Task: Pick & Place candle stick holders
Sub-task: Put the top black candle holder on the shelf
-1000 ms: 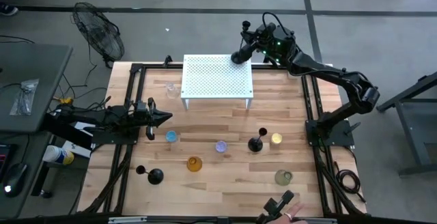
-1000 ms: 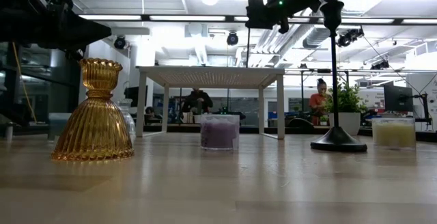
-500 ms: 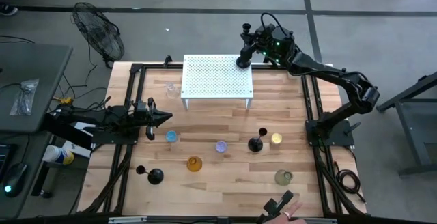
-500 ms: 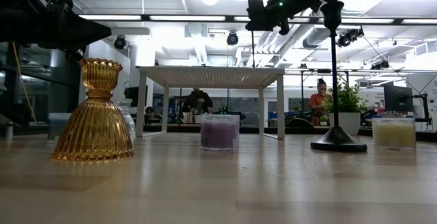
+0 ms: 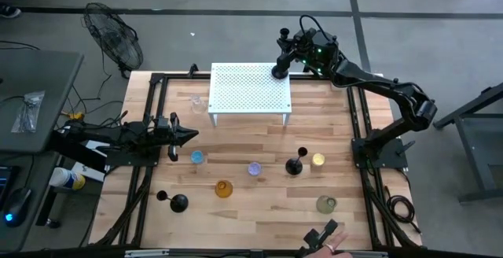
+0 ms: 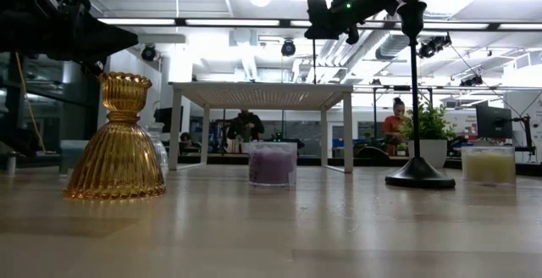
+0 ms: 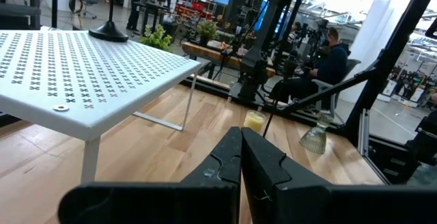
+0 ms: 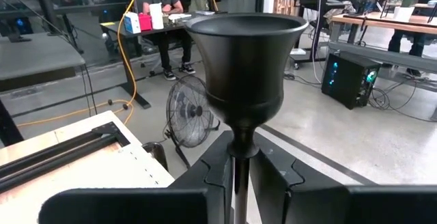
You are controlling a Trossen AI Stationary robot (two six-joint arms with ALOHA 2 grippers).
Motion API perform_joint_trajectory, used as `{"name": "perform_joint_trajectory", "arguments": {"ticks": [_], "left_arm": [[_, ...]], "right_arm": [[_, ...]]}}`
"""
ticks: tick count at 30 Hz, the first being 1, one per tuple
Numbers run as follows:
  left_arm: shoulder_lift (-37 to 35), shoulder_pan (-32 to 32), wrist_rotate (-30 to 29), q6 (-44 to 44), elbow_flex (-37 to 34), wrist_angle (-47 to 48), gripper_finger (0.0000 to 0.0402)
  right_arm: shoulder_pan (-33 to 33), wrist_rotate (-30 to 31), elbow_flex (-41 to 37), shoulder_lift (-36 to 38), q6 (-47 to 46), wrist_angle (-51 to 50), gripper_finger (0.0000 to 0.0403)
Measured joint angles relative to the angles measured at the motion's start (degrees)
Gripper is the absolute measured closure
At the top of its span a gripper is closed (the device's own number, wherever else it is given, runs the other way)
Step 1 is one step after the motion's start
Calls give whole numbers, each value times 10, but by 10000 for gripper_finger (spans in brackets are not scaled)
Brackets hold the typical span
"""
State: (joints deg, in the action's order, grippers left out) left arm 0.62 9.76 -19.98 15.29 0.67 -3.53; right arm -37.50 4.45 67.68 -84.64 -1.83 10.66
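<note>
Overhead: right gripper (image 5: 280, 60) above far right corner of white perforated stand (image 5: 250, 89), clamped on black candlestick (image 5: 280, 71) whose base meets the stand top; left gripper (image 5: 182, 136) idle at left table edge; coloured glass holders (image 5: 224, 188) empty on wooden table (image 5: 236, 144)

Low: amber holder (image 6: 117, 141) nearest, workshop behind

Left wrist: fingers (image 7: 263, 173) pressed together, empty

Right wrist: stem of candlestick cup (image 8: 246, 74) pinched between fingers (image 8: 274, 176); floor fan (image 8: 188, 118) beyond
</note>
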Motion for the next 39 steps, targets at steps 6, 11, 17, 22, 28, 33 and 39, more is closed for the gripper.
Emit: {"name": "perform_joint_trajectory", "arguments": {"ticks": [6,11,17,22,28,33,39], "left_arm": [[0,0,0,0,0,0,401],[0,0,0,0,0,0,401],[0,0,0,0,0,0,401],[0,0,0,0,0,0,401],[0,0,0,0,0,0,401],[0,0,0,0,0,0,401],[0,0,0,0,0,0,401]], "right_arm": [[0,1,0,0,1,0,355],[0,1,0,0,1,0,320],[0,1,0,0,1,3,260],[0,1,0,0,1,5,214],[0,1,0,3,1,3,170],[1,1,0,20,1,-27,150],[15,20,0,43,4,-79,149]]}}
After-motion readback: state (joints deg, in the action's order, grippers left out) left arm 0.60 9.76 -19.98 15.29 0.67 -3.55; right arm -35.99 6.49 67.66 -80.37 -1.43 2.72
